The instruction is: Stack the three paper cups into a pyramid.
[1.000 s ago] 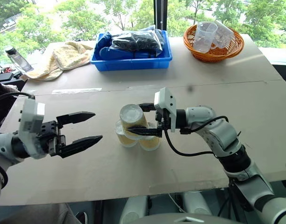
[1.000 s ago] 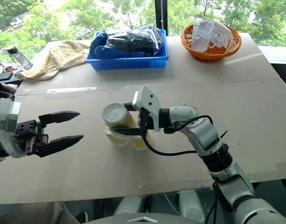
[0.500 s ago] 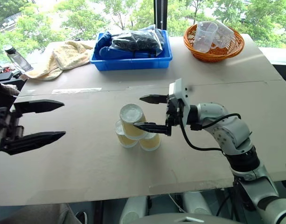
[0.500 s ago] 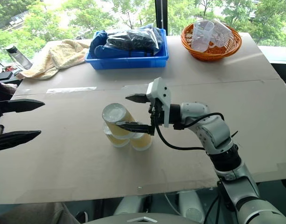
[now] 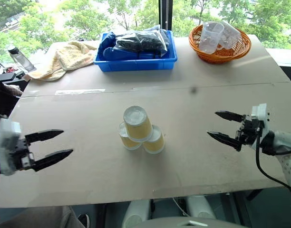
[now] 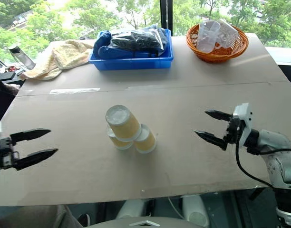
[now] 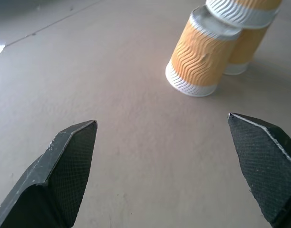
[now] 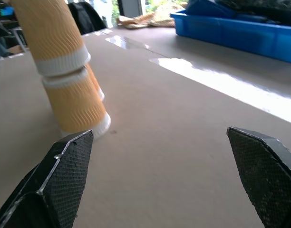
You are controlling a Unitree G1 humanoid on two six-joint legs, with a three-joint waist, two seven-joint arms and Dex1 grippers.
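Here, pyramid (image 5: 139, 131) stacked, no legible writing

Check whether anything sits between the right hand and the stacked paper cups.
Nothing visible does. Bare table lies between the open right hand and the pyramid. The blue bin and orange basket stand at the far edge.

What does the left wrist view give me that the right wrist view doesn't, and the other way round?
Left wrist view: a small dent in the ribbed wall of the nearest base cup. Right wrist view: the blue bin, the yellow towel and a bright glare streak across the table. Both: the pyramid standing on the table, top cup resting on the base cups, seen beyond that gripper's own open fingers, touching nothing.
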